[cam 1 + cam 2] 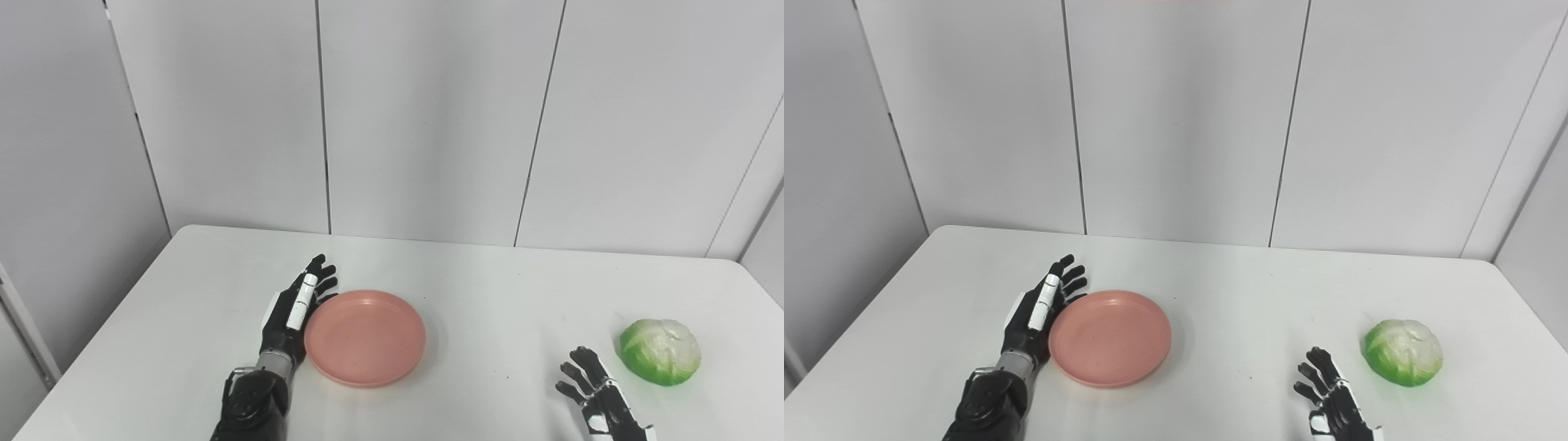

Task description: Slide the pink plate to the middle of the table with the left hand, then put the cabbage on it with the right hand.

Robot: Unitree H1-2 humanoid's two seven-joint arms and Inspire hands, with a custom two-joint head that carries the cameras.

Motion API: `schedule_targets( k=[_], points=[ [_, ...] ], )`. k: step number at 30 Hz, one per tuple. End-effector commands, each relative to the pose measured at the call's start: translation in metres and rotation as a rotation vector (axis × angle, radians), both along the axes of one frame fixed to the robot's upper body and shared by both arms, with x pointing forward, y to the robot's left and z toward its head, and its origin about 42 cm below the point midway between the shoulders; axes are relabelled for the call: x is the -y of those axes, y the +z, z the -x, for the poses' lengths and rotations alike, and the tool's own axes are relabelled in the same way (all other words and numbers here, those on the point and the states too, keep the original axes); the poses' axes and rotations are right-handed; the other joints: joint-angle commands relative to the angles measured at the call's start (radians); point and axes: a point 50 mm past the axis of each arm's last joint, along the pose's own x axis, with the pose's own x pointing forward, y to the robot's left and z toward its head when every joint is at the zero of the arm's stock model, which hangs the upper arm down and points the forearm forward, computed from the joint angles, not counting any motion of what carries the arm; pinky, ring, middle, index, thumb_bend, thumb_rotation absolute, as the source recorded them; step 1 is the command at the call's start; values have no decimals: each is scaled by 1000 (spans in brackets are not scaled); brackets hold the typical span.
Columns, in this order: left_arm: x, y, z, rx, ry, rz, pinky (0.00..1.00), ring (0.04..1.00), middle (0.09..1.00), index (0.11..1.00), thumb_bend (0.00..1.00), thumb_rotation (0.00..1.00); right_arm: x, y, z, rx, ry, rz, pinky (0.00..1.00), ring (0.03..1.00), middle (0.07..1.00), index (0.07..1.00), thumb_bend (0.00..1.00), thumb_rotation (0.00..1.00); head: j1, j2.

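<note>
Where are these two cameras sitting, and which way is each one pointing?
Left eye view: on the robot's head, looking forward and down at the white table and grey wall; both arms enter from the bottom, the left hand beside the pink plate.
Right eye view: next to it on the head, facing the same way; everything sits a little further left in the picture, and the right hand shows about as much.
Shared: both hands open, the plate, and the cabbage near the right hand.

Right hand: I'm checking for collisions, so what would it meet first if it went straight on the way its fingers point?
The right hand points up-table, passing left of the cabbage; its way looks free to the table's far edge, though depth is unclear.
</note>
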Motion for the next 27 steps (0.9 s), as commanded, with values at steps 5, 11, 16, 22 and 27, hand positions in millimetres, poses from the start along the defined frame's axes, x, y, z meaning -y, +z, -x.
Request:
schedule_targets(
  k=[5,11,16,22,27],
  points=[
    [21,13,8,38,-53,-17,798,876,891,886,865,856,-23,-29,-5,-150,17,-11,786,847,882,856,720,874,-71,22],
    [35,20,17,53,-53,-48,817,901,899,898,854,867,-38,-24,-8,-150,20,-16,797,865,899,870,680,897,-121,37],
    [50,18,25,26,-37,-13,832,893,896,895,874,872,-51,-21,-11,-147,12,-24,799,867,899,871,677,899,-171,51],
    [58,19,29,12,-46,12,865,899,896,895,886,866,-61,-18,-14,-147,3,-15,798,863,896,871,676,929,-218,63],
    [56,19,29,5,-46,12,864,893,898,890,881,864,-69,-16,-17,-145,-3,-14,800,865,900,874,670,934,-262,76]
  ],
)
